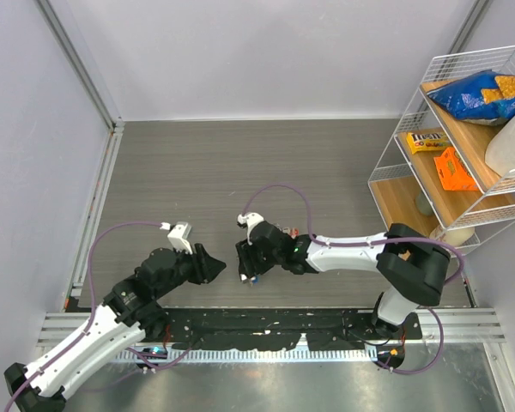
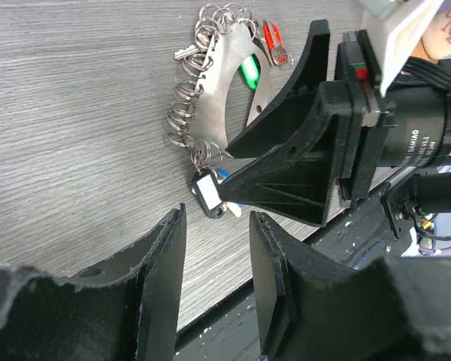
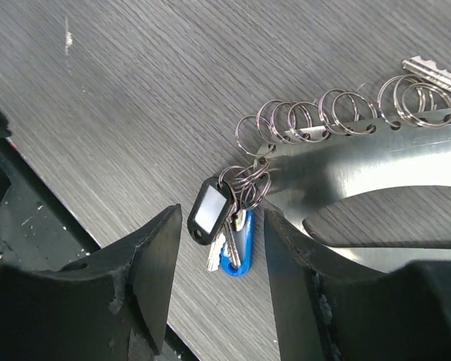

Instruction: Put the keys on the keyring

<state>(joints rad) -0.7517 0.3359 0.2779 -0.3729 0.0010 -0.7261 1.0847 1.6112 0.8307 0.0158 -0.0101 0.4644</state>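
The right gripper (image 3: 222, 219) is partly open and empty, its fingers straddling the black- and blue-tagged keys (image 3: 227, 239), which lie on the desk (image 3: 98, 105) at the tip of the steel keyring (image 3: 361, 162). The left gripper (image 2: 218, 219), also open and empty, hovers just beside. The keys look light and prone to skid, so they are best pinched by a plastic tag; the keyring looks stiff.

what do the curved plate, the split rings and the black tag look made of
Curved plate: polished metal, probably steel; it shows mirror-like glare. Split rings: thin bright metal wire, coiled double. Black tag: likely glossy plastic, with a white, paper-like window.
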